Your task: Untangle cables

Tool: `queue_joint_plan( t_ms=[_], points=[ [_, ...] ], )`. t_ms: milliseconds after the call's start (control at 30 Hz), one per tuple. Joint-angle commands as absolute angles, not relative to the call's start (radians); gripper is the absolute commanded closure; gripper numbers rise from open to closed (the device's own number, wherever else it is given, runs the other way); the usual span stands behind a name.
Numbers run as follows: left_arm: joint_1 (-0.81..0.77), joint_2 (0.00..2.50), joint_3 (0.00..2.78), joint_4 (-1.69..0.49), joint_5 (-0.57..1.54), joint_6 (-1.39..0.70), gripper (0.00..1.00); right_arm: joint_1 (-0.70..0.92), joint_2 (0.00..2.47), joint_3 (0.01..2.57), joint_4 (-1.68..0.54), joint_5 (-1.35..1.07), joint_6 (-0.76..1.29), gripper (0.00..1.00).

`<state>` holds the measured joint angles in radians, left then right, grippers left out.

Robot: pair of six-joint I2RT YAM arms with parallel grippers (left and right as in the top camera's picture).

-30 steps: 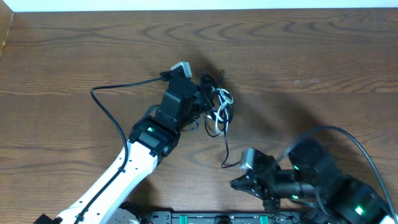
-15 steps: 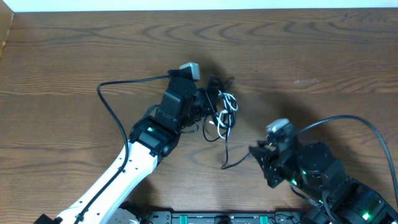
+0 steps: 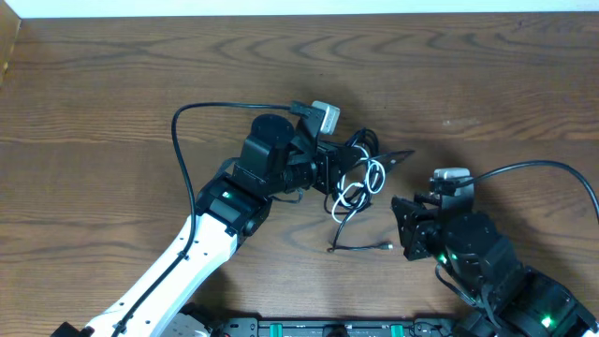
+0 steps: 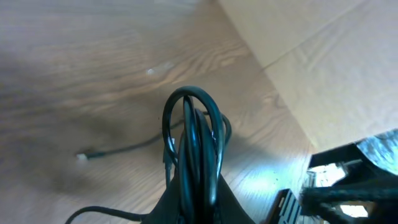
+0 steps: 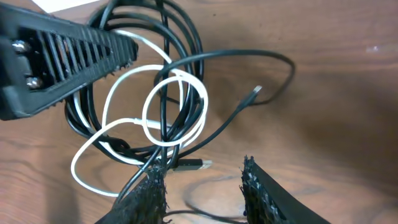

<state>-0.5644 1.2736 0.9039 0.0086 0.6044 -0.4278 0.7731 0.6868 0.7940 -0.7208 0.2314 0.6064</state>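
- A brown wood-grain table point(image 3: 103, 103) is stretching from the arm bases to a pale strip point(image 3: 281, 7) along its far edge; a tan panel point(image 4: 323, 68) is showing in the left wrist view.
- The bundle of thin black and white cables point(image 3: 357, 180) is sitting between the two arms, its loose black tail with a small plug point(image 3: 387, 246) hanging in the air just in front of the right gripper point(image 3: 402, 227).
- The right gripper is pointing at the bundle with its jaws partly apart, clamping nothing.
- Farther off, the left gripper point(image 3: 391, 156) is pinching the black loops, jaws closed on the cables.
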Motion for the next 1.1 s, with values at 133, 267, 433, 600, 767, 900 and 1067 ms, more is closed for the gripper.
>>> queue_joint_plan(
  t_ms=[133, 267, 433, 600, 767, 900, 1067],
  points=[
    [-0.561, 1.274, 0.92, 0.029, 0.656, -0.401, 0.92, 0.785, 0.717, 0.804, -0.717, 0.131, 0.658, 0.62],
    [-0.561, 1.274, 0.92, 0.038, 0.654, -0.401, 0.92, 0.785, 0.737, 0.804, -0.701, 0.049, 0.657, 0.63],
    [-0.561, 1.274, 0.92, 0.048, 0.636, -0.402, 0.92, 0.786, 0.752, 0.804, -0.683, -0.045, 0.634, 0.65],
    [-0.561, 1.274, 0.92, 0.078, 0.636, -0.485, 0.92, 0.787, 0.794, 0.804, -0.626, -0.192, 0.541, 0.59],
    [-0.561, 1.274, 0.92, 0.093, 0.635, -0.597, 0.92, 0.787, 0.876, 0.804, -0.559, -0.253, 0.461, 0.57],
    [-0.561, 1.274, 0.92, 0.093, 0.636, -0.691, 0.92, 0.787, 0.965, 0.804, -0.529, -0.254, 0.415, 0.58],
    [-0.561, 1.274, 0.92, 0.093, 0.629, -0.745, 0.92, 0.787, 1.051, 0.804, -0.506, -0.323, 0.359, 0.99]
  ],
)
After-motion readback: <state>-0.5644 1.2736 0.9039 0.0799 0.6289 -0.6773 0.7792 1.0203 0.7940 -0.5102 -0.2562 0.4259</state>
